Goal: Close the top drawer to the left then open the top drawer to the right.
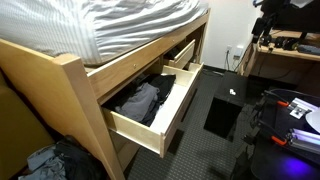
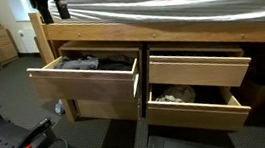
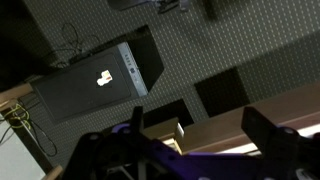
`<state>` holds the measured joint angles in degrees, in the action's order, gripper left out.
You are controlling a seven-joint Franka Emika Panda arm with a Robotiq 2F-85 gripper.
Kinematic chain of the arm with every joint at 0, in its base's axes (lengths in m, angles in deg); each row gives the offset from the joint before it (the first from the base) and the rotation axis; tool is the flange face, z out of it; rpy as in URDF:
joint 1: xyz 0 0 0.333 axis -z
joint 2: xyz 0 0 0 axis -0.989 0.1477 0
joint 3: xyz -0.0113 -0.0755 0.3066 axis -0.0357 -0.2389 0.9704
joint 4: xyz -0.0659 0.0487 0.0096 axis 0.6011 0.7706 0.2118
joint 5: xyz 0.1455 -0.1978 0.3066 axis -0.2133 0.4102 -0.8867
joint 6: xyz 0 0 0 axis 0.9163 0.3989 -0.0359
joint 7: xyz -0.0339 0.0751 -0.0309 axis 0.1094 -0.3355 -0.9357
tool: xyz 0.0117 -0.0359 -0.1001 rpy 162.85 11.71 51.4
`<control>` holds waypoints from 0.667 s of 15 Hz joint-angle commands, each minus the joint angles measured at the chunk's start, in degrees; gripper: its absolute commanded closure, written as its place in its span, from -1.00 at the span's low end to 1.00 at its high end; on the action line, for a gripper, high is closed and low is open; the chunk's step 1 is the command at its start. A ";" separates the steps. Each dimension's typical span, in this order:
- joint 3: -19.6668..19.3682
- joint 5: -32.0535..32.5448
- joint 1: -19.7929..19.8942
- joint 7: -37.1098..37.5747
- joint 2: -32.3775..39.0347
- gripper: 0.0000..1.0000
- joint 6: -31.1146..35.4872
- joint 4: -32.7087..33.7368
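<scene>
A bedroom with a dark textured floor, and along one wall a pale-wood bed frame point(image 2: 168, 32) under striped bedding point(image 1: 130, 25). In the wrist view the gripper point(image 3: 195, 140) has its fingers point(image 3: 275, 140) spread wide with nothing between them. It hangs clear of the furniture and touches nothing. Beyond it on the floor sits a black box point(image 3: 95, 80) with a pale label. Strips of pale wood show at the lower edge of that view, though which piece they belong to I cannot tell. The top drawer to the left point(image 2: 83, 85) is pulled well out into the room. It is wide and deep with a plain flat front, and dark clothes point(image 2: 79, 63) are heaped inside. Just beside it, the top drawer to the right point(image 2: 200, 71) is narrow and plain, and stands partly out. Under it the lower narrow drawer point(image 2: 197, 112) juts further, with pale cloth inside.
</scene>
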<state>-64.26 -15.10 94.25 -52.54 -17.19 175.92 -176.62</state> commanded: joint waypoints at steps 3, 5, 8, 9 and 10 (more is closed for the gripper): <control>1.63 10.23 4.28 14.90 22.34 -1.00 8.53 0.80; 0.17 9.16 2.02 13.83 18.64 -1.00 7.24 -0.51; -1.19 10.30 1.62 16.06 25.88 -1.00 10.09 0.99; -1.28 10.29 1.55 16.06 26.39 -1.00 10.10 1.40; -1.65 7.25 1.06 14.71 27.14 -1.00 12.22 0.88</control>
<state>-64.01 -4.94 97.32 -36.57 9.29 186.25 -175.13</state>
